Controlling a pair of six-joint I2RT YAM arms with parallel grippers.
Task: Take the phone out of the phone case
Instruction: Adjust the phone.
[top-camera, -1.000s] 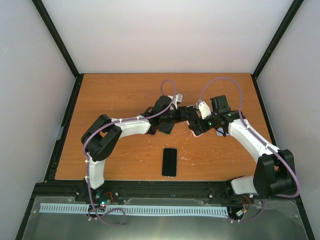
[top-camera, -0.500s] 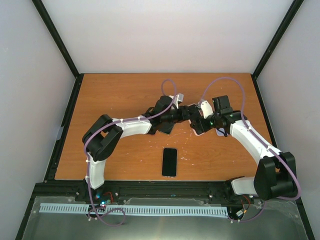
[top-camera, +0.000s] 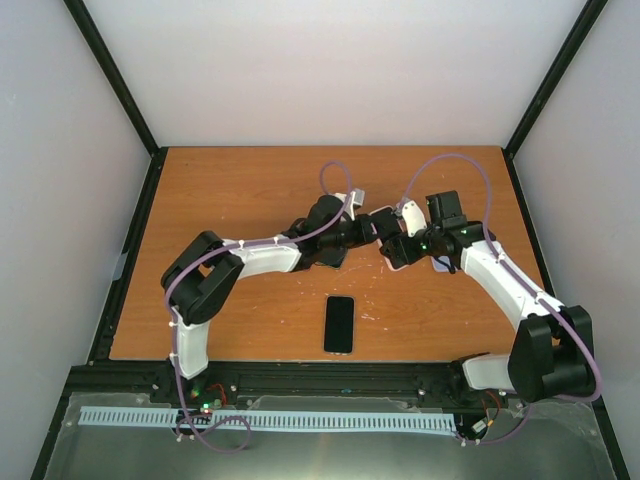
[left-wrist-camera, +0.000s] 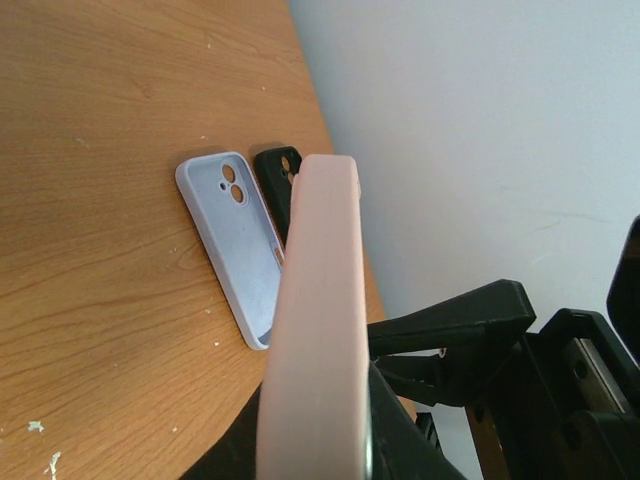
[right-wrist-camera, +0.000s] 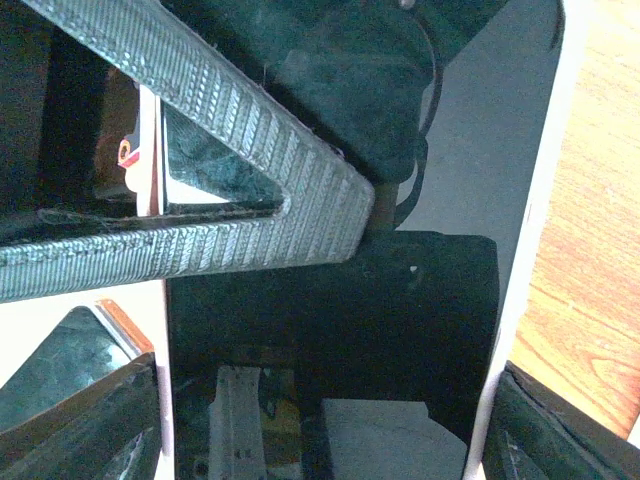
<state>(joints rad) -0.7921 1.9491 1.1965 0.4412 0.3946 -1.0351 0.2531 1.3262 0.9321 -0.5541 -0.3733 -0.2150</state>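
A phone in a pale pink case (top-camera: 384, 213) is held up off the table between both grippers. My left gripper (top-camera: 367, 231) is shut on it; in the left wrist view the case's pink edge (left-wrist-camera: 315, 320) runs up from between my jaws (left-wrist-camera: 315, 452). My right gripper (top-camera: 396, 247) meets it from the right. In the right wrist view its fingers (right-wrist-camera: 80, 425) press on the case's two pale side rims, with the glossy black screen (right-wrist-camera: 330, 310) between them. The left gripper's ribbed finger (right-wrist-camera: 200, 235) crosses the screen.
A bare black phone (top-camera: 339, 323) lies face up near the table's front edge. An empty lavender case (left-wrist-camera: 235, 240) and an empty black case (left-wrist-camera: 277, 180) lie side by side on the wood under the right arm, near the table's right edge.
Both grippers have shifted slightly, still joined on the pink-cased phone, and its top end now tilts up a little higher. The black phone on the table has not moved.
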